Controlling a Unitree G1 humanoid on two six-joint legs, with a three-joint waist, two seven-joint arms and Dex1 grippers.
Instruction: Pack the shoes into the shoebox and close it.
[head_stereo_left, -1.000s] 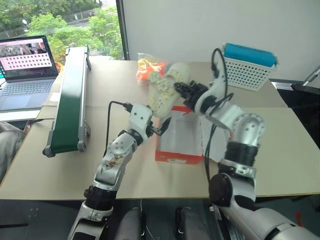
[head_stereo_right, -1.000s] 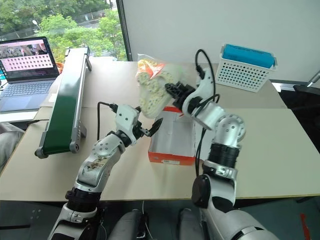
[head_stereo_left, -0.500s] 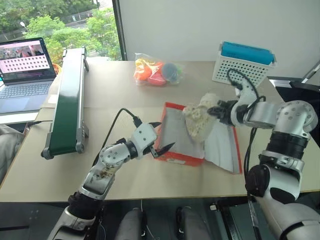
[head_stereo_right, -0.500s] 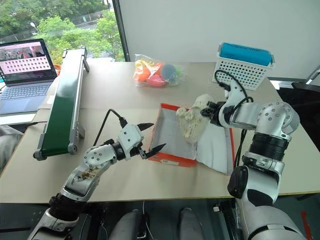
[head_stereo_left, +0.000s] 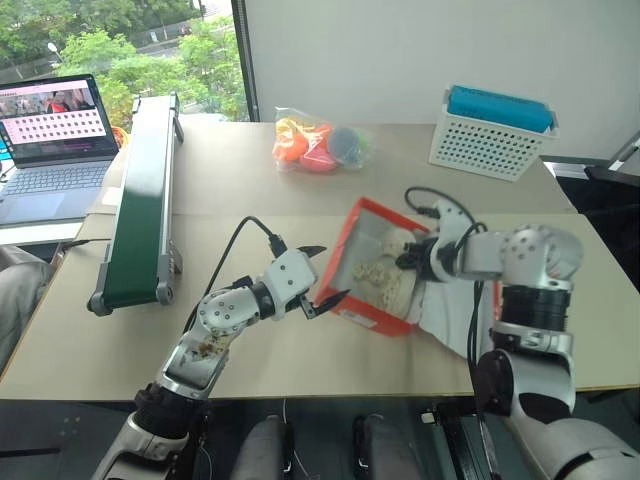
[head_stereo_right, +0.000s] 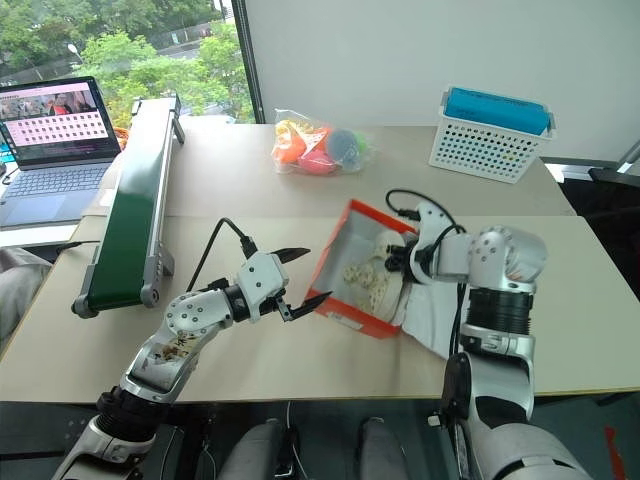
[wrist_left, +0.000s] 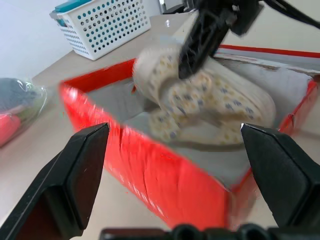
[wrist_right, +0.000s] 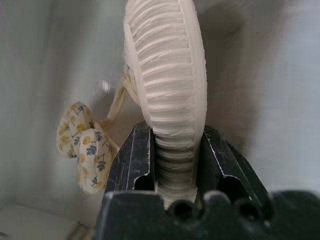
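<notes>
Left gripper (head_stereo_left: 318, 275) nearest: jaws spread wide, empty, pointing level at the near left wall of the box (head_stereo_left: 352, 314), its lower fingertip overlapping the rim; the wall sits between its fingertips in the left wrist view. The box is tilted up on its left side, white interior facing up, lid (head_stereo_left: 455, 315) lying open flat on the table (head_stereo_left: 250, 180) to the right, under the right arm. Right gripper (head_stereo_right: 396, 262) reaches down into the box, jaws clamped on the ribbed sole edge of a shoe (wrist_right: 167, 80); the sole stands on edge between the fingers (wrist_right: 135, 160), its long axis running away along the gripper's line into the box. Shoes (wrist_left: 200, 105) are inside the box, floral lining visible; I cannot tell whether the lower one rests flat. Judgement: release comes next, and the right arm is the one placed for it; the left is placed to steady the box wall. Farther off: bagged toys (head_stereo_left: 320, 145), basket (head_stereo_left: 490, 135), conveyor (head_stereo_left: 140, 190), laptop (head_stereo_left: 50, 140).
</notes>
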